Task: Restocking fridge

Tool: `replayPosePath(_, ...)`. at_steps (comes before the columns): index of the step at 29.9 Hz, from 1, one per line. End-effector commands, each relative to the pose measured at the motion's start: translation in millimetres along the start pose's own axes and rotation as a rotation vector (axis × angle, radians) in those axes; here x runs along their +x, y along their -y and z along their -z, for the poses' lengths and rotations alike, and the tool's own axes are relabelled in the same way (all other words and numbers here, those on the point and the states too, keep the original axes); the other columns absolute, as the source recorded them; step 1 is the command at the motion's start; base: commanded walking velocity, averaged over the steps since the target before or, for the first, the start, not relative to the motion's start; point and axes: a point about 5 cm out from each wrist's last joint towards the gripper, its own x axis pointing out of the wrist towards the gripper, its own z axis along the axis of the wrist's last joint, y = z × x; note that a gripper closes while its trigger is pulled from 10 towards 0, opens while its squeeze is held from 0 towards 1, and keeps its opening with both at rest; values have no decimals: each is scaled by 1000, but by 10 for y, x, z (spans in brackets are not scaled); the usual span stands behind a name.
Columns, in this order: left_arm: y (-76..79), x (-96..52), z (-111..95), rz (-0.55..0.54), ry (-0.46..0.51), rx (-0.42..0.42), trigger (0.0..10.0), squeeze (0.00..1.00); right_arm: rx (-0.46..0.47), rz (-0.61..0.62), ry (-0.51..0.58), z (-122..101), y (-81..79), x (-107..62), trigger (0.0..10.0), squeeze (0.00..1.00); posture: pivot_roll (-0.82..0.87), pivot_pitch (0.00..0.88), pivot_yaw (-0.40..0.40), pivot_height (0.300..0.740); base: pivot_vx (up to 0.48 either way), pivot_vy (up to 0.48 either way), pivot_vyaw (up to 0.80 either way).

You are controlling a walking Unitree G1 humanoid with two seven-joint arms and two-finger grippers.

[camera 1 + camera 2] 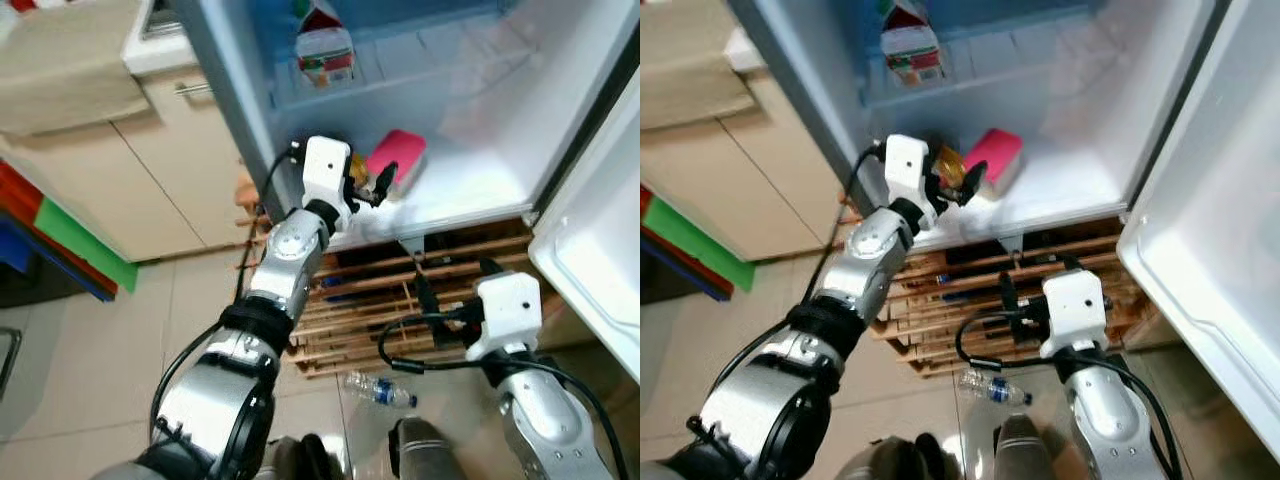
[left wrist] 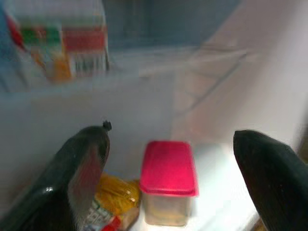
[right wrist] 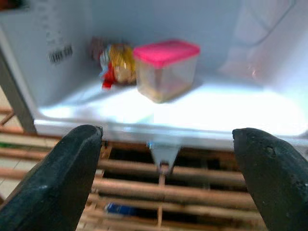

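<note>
The left gripper (image 2: 168, 159) reaches into the open white fridge (image 1: 480, 190), fingers spread and empty, before a clear plastic tub with a pink lid (image 2: 168, 180) on the bottom shelf beside a yellow snack packet (image 2: 113, 199). The right gripper (image 3: 166, 168) hangs lower, splayed wide, over a wooden slatted pallet (image 1: 370, 300).

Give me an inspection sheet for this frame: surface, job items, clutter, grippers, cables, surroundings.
Surface: fridge floor, white, lit.
Job's things: pink-lidded container standing on the fridge floor; yellow packet beside it; carton on the shelf above.
Clutter: plastic bottle lying on the floor tiles.
Grippers: left gripper open, at the fridge's front edge near the container; right gripper open, lower, before the wooden rack.
Cables: black cable looped at the right wrist.
Surroundings: open fridge door, cabinets.
</note>
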Motion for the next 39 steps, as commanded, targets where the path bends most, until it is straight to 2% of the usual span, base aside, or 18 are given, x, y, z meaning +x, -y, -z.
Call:
replayPosePath(1, 35, -205, 41, 98, -58, -22, 10000, 0, 37, 31, 13, 17, 29, 32, 10000, 78, -221, 0, 144, 740, 0, 0, 0)
replayPosePath(2, 69, -294, 63, 133, -78, -34, 10000, 0, 45, 45, 14, 29, 46, 47, 10000, 78, -216, 0, 142, 740, 0, 0, 0)
replayPosePath(3, 69, -294, 63, 133, -78, -34, 10000, 0, 45, 45, 14, 29, 46, 47, 10000, 78, -216, 0, 142, 740, 0, 0, 0)
replayPosePath(4, 66, -531, 203, 127, -155, -61, 10000, 0, 35, 99, 2, 89, 119, 74, 10000, 78, -186, 0, 126, 740, 0, 0, 0)
replayPosePath(7, 71, -788, 314, 101, -216, -63, 10000, 0, 7, 179, -34, 182, 241, 86, 10000, 78, -170, 0, 114, 740, 0, 0, 0)
replayPosePath(9, -7, -1002, 300, 13, -212, -9, 10000, 0, 7, 212, -42, 203, 312, 80, 10000, 78, -162, 0, 112, 740, 0, 0, 0)
replayPosePath(12, -172, -1164, 232, -154, -185, 66, 10000, 0, -1, 213, -44, 226, 342, 92, 10000, 75, -161, 0, 107, 740, 0, 0, 0)
replayPosePath(15, -283, -1309, 142, -320, -150, 43, 10000, 0, 13, 236, -49, 259, 370, 72, 10000, 75, -160, 0, 94, 740, 0, 0, 0)
replayPosePath(17, -282, -1281, 101, -345, -140, 64, 10000, 0, 25, 251, -54, 280, 388, 63, 10000, 78, -159, 0, 86, 740, 0, 0, 0)
replayPosePath(18, -286, -1193, 75, -352, -131, 62, 10000, 0, 38, 269, -55, 289, 402, 52, 10000, 75, -163, 0, 80, 740, 0, 0, 0)
replayPosePath(23, -293, -1104, 70, -367, -131, 46, 10000, 0, 57, 293, -66, 324, 438, 52, 10000, 75, -182, 0, 81, 740, -73, 0, 0)
replayPosePath(30, -288, -1036, 70, -373, -138, 26, 10000, 0, 58, 290, -58, 314, 461, 87, 10000, 78, -194, 0, 86, 740, -421, 0, 0)
replayPosePath(39, -284, -974, 103, -346, -151, 24, 10000, 0, 56, 248, -95, 406, 397, 74, 10000, 78, -192, 0, 86, 740, -391, 0, 0)
